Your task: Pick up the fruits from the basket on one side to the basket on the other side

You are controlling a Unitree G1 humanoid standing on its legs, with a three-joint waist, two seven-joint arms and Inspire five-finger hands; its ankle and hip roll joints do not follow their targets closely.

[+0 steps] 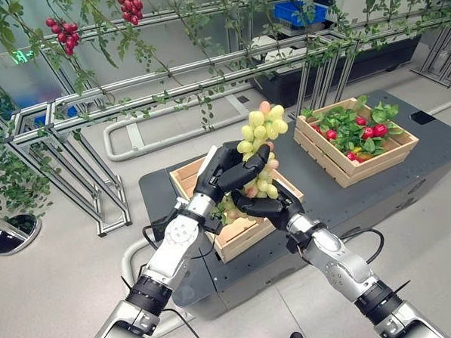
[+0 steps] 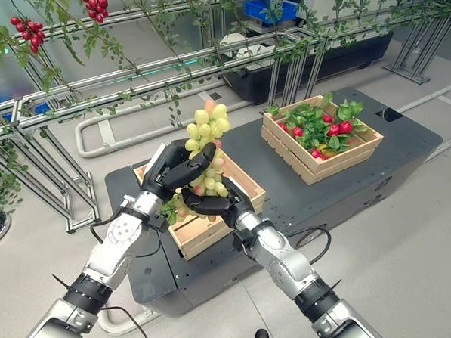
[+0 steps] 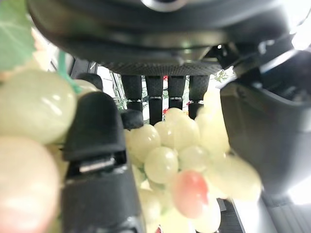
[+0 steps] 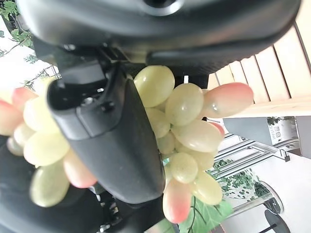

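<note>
— Both hands are on the grape bunch (image 1: 260,141), yes? Your left hand (image 1: 224,169) curls over its top side, your right hand (image 1: 267,205) curls under it, and the bunch stands above the near crate (image 1: 236,236).

— Yes, fingers and thumbs closed round the grapes. What worries you?

— Two grips pulling apart could tear grapes loose, I think, and they would drop back in. Also, the far crate (image 1: 376,157) with the red fruit (image 1: 367,131) sits well off to your right; carrying with one loose hand risks the bunch swinging out.
</note>
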